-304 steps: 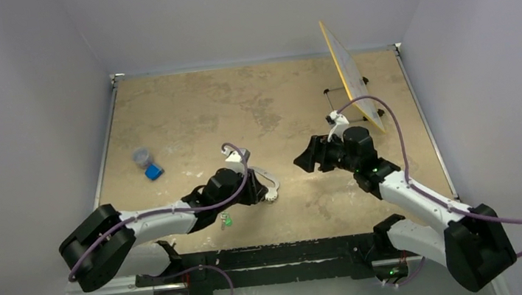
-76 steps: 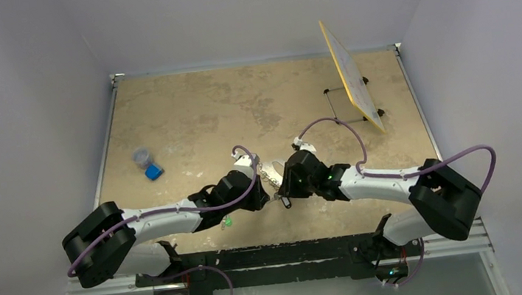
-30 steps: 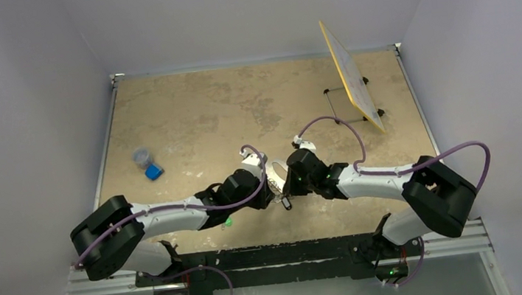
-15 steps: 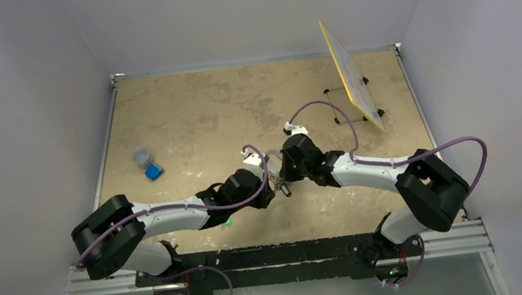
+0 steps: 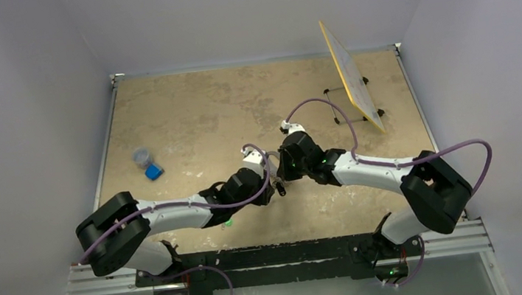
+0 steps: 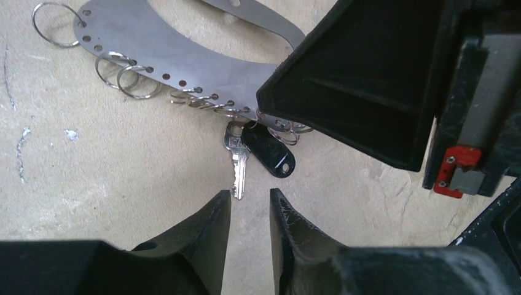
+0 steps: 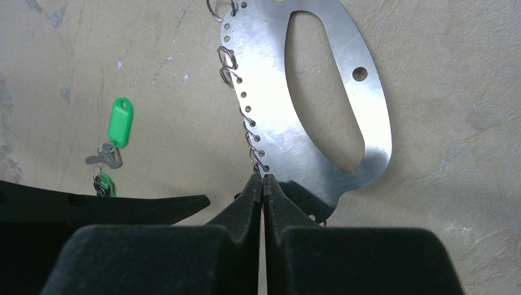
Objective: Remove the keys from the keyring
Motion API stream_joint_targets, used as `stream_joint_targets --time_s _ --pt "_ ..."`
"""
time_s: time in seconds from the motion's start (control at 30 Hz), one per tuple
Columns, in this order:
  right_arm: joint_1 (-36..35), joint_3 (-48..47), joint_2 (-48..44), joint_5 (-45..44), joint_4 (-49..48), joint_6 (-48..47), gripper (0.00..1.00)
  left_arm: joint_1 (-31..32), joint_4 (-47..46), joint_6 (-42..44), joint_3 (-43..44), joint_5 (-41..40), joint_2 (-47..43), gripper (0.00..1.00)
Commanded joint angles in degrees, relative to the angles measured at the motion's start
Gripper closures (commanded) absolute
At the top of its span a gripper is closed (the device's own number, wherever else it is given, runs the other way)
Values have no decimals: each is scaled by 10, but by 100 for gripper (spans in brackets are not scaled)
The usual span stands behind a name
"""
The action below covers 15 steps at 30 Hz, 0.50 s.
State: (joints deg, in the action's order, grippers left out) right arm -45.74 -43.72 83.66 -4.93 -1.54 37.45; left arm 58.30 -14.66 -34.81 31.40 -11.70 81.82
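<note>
Right claw (image 7: 263,184) shut at flat silver oval keyring (image 7: 270,117) edge; left claw (image 6: 249,200) slightly open beside small silver key (image 6: 238,169).

Two arms reach inward over a mottled tan surface (image 5: 187,111) and meet just near of its middle, the left gripper (image 5: 269,191) and right gripper (image 5: 281,178) almost tip to tip; how their jaws stand is too small to tell. A pale sliver of the keyring (image 5: 272,165) shows between the wrists. A green tag (image 5: 227,223) lies just beside the left arm's near side. Well to the left sit a blue block (image 5: 153,172) and a small clear cup (image 5: 142,157), close together. At the far right a yellow board (image 5: 350,78) leans on a wire stand (image 5: 332,102).
</note>
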Motion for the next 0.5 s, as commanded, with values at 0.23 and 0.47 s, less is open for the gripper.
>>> stream_joint_targets --time_s 0.23,0.47 --pt "11 -7 -16 -21 -6 -5 100 5 -17 23 54 -22 51 60" --pt "23 -5 -28 -22 -6 -17 100 8 2 26 85 -44 94 65"
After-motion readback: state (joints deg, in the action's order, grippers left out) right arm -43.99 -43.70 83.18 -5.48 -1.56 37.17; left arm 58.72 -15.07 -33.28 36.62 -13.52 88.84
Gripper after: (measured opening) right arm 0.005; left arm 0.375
